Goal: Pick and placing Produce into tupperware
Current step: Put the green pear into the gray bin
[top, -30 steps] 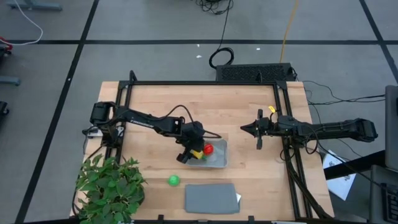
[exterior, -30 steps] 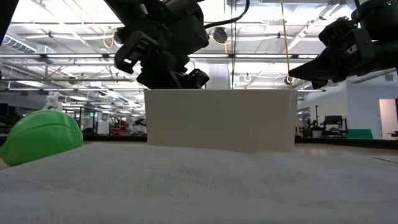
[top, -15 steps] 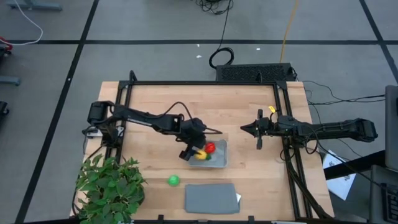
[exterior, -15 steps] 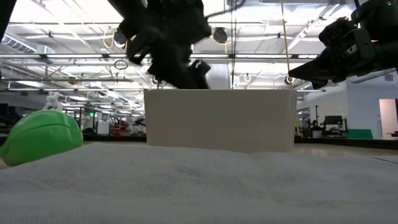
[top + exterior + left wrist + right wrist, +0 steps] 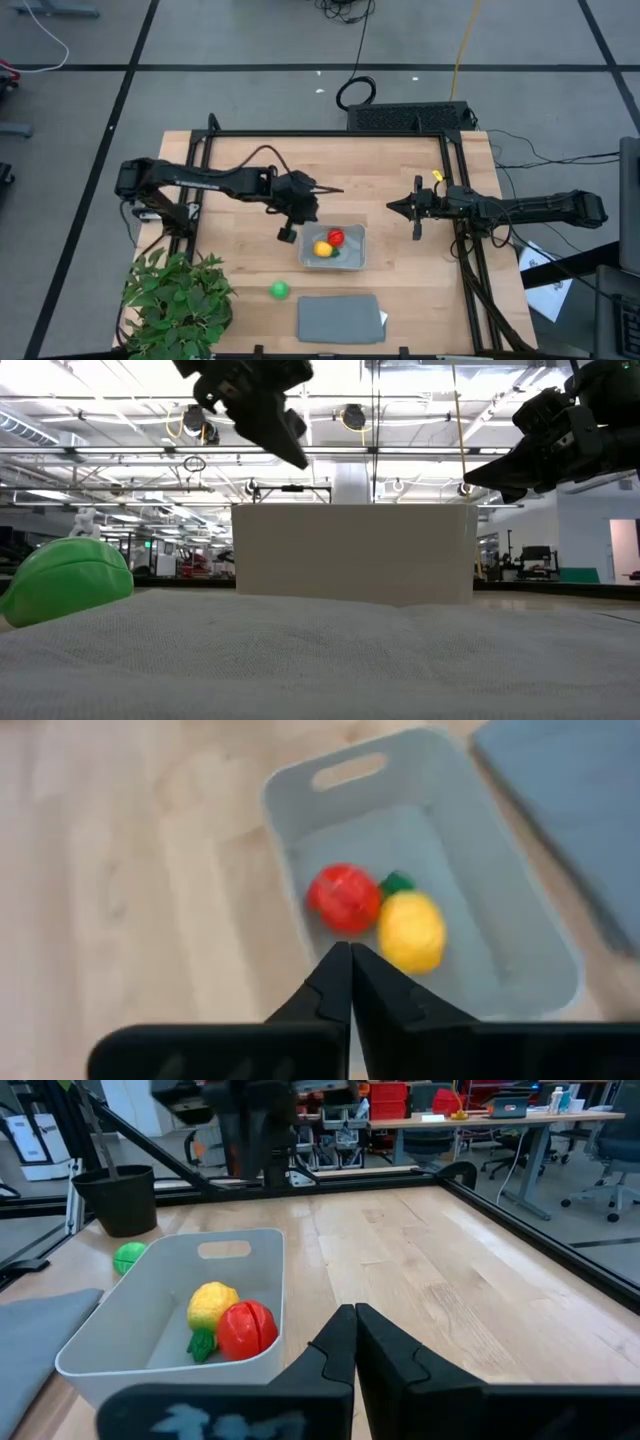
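My left gripper (image 5: pixel 289 226): fingers pressed together, empty, raised just beside the tupperware (image 5: pixel 352 258).
My right gripper (image 5: pixel 395 207): closed, empty, waiting well apart.
Red piece (image 5: pixel 336 238): in the tupperware, touching the yellow piece (image 5: pixel 322 248).
Green piece (image 5: pixel 279 290): on the desk (image 5: pixel 250 165), near the plant (image 5: pixel 175 300).

Overhead, table-level and both wrist cameras share the tupperware (image 5: pixel 334 247).

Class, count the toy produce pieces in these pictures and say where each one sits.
3. The red piece and the yellow piece lie together inside the tray. The green piece sits on the table, outside the tray, near the plant.
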